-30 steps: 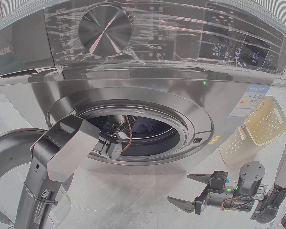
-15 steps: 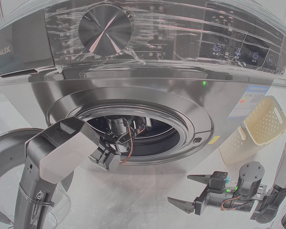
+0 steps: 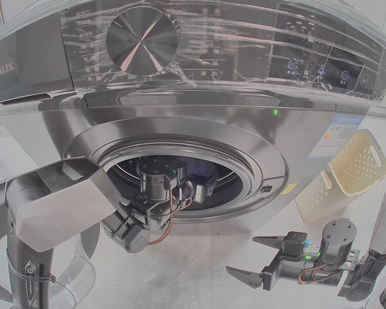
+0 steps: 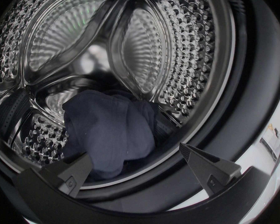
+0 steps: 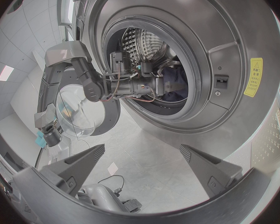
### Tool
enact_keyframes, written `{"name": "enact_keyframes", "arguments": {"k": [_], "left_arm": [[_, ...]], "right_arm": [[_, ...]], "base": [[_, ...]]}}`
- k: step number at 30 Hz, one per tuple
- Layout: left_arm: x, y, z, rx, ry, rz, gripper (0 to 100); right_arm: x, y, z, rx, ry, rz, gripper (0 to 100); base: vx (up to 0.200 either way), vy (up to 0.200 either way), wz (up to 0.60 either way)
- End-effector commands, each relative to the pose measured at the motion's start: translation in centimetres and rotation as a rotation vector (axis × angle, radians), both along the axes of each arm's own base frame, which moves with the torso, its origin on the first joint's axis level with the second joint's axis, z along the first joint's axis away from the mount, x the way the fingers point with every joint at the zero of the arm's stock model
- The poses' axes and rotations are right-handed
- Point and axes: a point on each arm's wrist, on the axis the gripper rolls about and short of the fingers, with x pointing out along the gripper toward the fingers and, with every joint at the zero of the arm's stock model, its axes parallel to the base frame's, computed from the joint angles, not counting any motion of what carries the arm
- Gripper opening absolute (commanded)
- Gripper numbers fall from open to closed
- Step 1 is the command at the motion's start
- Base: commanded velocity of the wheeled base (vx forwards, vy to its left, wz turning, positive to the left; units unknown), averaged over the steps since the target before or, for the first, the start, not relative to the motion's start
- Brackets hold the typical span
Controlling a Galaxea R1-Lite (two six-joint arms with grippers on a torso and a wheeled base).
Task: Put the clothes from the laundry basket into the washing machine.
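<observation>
Hanging at the mouth of the washing machine [image 3: 244, 125], the left end effector [image 4: 134, 151] is spread wide and empty; a dark blue garment [image 4: 109, 128] lies in the drum [image 4: 183, 47] just beyond. The right end effector [image 3: 240, 254], also released, hovers near the laundry basket [image 3: 356, 168].

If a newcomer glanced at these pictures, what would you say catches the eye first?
The steel washing machine stands open ahead, with the left gripper open at its mouth. A dark blue garment lies low in the drum beyond it. The cream laundry basket sits beside the machine on the robot's right, behind the open right gripper.
</observation>
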Motion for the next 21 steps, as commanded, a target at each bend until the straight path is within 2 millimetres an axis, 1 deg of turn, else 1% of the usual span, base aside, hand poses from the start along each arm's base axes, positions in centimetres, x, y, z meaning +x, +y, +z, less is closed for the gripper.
{"name": "enact_keyframes", "arguments": {"k": [1, 2, 5, 9, 10, 11, 12, 13, 16, 18, 20, 21], "left_arm": [[-3.3, 0.9, 1.4, 0.024, 0.014, -0.031, 100], [-3.9, 1.3, 1.4, 0.037, 0.028, -0.029, 100], [-5.2, 1.9, 0.8, 0.067, 0.059, -0.037, 100], [-6.8, 1.9, 0.0, 0.082, 0.080, -0.069, 100], [-6.8, 1.9, 0.0, 0.082, 0.080, -0.069, 100], [-7.5, 1.9, -0.4, 0.088, 0.085, -0.081, 100], [-8.6, 2.0, -0.9, 0.088, 0.087, -0.101, 100], [-9.2, 2.0, -1.0, 0.084, 0.080, -0.112, 100], [-10.7, 2.7, -0.8, 0.066, 0.055, -0.124, 100], [-12.3, 3.5, -0.2, 0.063, 0.046, -0.132, 100], [-14.5, 4.4, 0.6, 0.048, 0.048, -0.157, 100], [-14.9, 4.5, 0.9, 0.042, 0.045, -0.163, 100]], "right_arm": [[0.0, 0.0, 0.0, 0.000, 0.000, 0.000, 100], [0.0, 0.0, 0.0, -0.001, 0.001, 0.000, 100], [0.0, 0.0, 0.0, -0.001, 0.001, 0.000, 100], [-0.3, -0.2, 0.0, -0.005, 0.006, 0.001, 100], [-0.3, -0.2, 0.0, -0.005, 0.006, 0.001, 100], [-0.5, -0.4, -0.1, -0.010, 0.011, 0.003, 100], [-0.7, -0.6, -0.1, -0.014, 0.015, 0.004, 100], [-0.8, -0.7, 0.1, -0.011, 0.012, 0.004, 100], [-1.3, -1.2, 0.7, 0.003, -0.004, 0.001, 100], [-1.9, -1.7, 1.1, 0.008, -0.010, -0.001, 100], [-2.3, -2.2, 2.0, 0.033, -0.036, -0.006, 100], [-2.3, -2.3, 2.1, 0.039, -0.043, -0.009, 100]], "base": [[0.000, 0.000, 0.00], [0.000, 0.000, 0.00], [0.000, 0.000, 0.00], [0.000, 0.000, 0.00], [0.000, 0.000, 0.00], [0.000, 0.000, 0.00], [0.000, 0.000, 0.00], [0.000, 0.000, 0.00], [0.000, 0.000, 0.00], [0.000, 0.000, 0.00], [0.000, 0.000, 0.00], [0.000, 0.000, 0.00]]}}
